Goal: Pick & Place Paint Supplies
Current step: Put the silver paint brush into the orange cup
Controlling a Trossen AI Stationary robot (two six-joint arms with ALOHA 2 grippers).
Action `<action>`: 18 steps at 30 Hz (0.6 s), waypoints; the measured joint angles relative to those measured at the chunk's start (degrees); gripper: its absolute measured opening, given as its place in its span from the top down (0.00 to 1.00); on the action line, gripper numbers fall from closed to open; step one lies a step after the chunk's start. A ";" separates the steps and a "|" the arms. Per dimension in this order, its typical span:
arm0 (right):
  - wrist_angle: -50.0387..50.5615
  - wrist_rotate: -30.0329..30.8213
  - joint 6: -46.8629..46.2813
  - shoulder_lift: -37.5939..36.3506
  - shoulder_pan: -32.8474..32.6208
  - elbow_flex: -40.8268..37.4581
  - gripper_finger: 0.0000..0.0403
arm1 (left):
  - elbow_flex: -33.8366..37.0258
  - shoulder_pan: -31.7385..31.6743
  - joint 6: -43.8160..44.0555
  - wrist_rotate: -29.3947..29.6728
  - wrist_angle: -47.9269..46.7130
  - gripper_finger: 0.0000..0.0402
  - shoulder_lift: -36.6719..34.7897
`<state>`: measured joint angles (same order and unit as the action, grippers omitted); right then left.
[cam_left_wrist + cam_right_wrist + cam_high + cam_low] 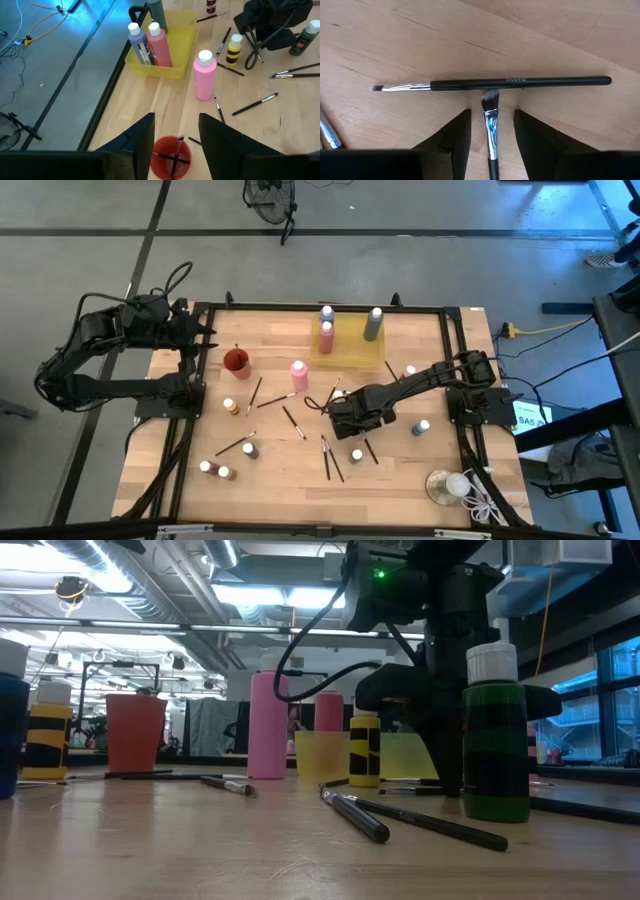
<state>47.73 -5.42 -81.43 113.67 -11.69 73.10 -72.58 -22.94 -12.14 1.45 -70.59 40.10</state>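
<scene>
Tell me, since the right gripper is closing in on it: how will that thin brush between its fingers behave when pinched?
The brush lies flat on the wooden table, between the right gripper fingers. Thin and round-handled, it may roll or pivot if pinched off-centre. It looks stiff and light. Its tip nearly touches another brush, which could get nudged.

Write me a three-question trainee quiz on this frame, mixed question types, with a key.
1. True or false: the yellow tray holds three bottles.
2. Multiple choice: what lies between the fingers of the right gripper? A) a bottle cap B) a paintbrush C) the cord
3. Short answer: what stands directly below the left gripper in its wrist view?

Key
1. True: a blue, a pink and a grey one.
2. B; the jaws stand either side of it, not yet closed on it.
3. The red cup, with brushes inside.
</scene>
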 joint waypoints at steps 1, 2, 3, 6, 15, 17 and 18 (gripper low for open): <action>-0.03 0.25 -0.24 0.00 0.12 0.00 0.63 | 0.00 0.00 0.00 0.00 0.00 0.63 0.00; -0.05 0.27 -0.39 0.00 0.30 -0.01 0.63 | 0.00 0.00 0.00 0.00 0.00 0.63 0.00; -0.06 0.08 -0.44 0.00 0.49 -0.02 0.63 | 0.00 0.02 0.00 0.00 -0.02 0.63 0.00; -0.27 -0.01 -0.44 0.00 0.81 -0.02 0.63 | 0.00 0.00 0.00 0.00 0.00 0.63 0.00; -0.51 0.51 -0.44 0.00 1.08 -0.02 0.67 | 0.00 0.00 0.42 -0.01 -0.02 0.63 0.00; -0.51 0.73 -0.44 0.00 1.08 -0.02 0.69 | 0.00 0.02 0.60 -0.02 -0.03 0.63 0.00; -0.49 0.75 -0.44 0.00 1.08 -0.02 0.70 | 0.00 0.02 0.83 -0.02 -0.04 0.63 0.00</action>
<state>47.25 -4.67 -81.87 113.67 -10.61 73.08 -72.58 -22.92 -11.31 1.43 -70.63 40.10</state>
